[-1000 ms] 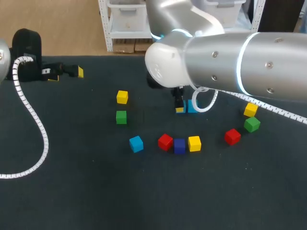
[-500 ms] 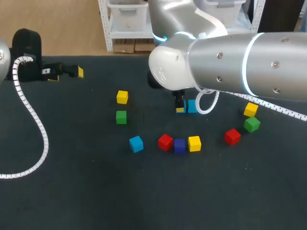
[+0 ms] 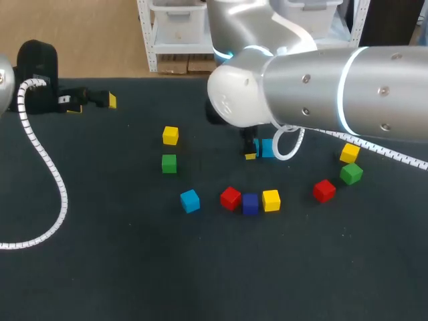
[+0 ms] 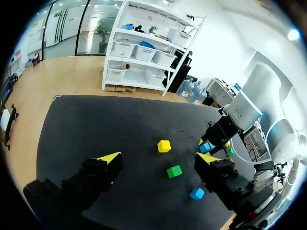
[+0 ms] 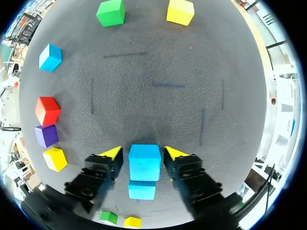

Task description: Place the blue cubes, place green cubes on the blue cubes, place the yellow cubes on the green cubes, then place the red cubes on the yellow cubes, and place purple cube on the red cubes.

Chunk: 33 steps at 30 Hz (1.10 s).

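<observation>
Straddling a blue cube (image 5: 144, 162), the right claw (image 5: 143, 152) stands narrowly open, with a slim gap showing at each finger. A second blue cube (image 5: 141, 189) sits just behind the first, toward the wrist. The left claw (image 4: 158, 157), wide and empty, hangs well apart, so the right arm is nearer.
</observation>
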Tool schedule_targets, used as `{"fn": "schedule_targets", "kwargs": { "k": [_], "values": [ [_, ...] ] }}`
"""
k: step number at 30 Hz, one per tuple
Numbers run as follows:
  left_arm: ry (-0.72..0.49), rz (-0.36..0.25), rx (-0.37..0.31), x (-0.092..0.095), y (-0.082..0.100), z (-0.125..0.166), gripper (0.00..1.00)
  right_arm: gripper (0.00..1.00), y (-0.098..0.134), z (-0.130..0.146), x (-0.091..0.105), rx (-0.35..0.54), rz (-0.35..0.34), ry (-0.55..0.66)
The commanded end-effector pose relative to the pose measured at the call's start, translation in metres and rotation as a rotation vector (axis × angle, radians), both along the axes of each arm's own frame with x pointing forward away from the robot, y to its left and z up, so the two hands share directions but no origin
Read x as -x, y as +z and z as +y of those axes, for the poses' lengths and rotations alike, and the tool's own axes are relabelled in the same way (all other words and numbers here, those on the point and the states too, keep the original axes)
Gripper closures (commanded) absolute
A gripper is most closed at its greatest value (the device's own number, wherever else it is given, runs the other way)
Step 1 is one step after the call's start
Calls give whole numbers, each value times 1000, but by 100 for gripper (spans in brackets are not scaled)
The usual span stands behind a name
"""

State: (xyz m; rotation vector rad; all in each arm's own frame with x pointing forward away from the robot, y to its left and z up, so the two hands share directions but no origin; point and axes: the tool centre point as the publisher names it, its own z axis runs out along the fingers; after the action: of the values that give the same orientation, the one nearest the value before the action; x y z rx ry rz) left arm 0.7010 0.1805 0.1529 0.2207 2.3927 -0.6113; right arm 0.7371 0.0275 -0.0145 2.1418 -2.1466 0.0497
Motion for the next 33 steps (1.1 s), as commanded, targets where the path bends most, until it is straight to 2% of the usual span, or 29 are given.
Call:
{"fn": "schedule_targets", "kwargs": {
  "k": [1, 7, 14, 21, 25, 33],
  "values": [
    [-9, -8, 13, 1, -2, 3, 0, 0, 1, -2, 2, -5, -4, 2],
    [-9, -8, 13, 1, -2, 3, 0, 0, 12, -5, 2, -6, -27, -8],
    [-9, -8, 13, 1, -2, 3, 0, 0, 41, -28, 8, -76, -86, -80],
    [-9, -8, 13, 1, -2, 3, 0, 0, 77, -66, 21, -198, -169, -168],
    [-9, -8, 13, 1, -2, 3, 0, 0, 96, -90, 28, -317, -224, -212],
    [-9, -8, 13, 1, -2, 3, 0, 0, 120, -132, 44, -482, -389, -320]
  ]
}}
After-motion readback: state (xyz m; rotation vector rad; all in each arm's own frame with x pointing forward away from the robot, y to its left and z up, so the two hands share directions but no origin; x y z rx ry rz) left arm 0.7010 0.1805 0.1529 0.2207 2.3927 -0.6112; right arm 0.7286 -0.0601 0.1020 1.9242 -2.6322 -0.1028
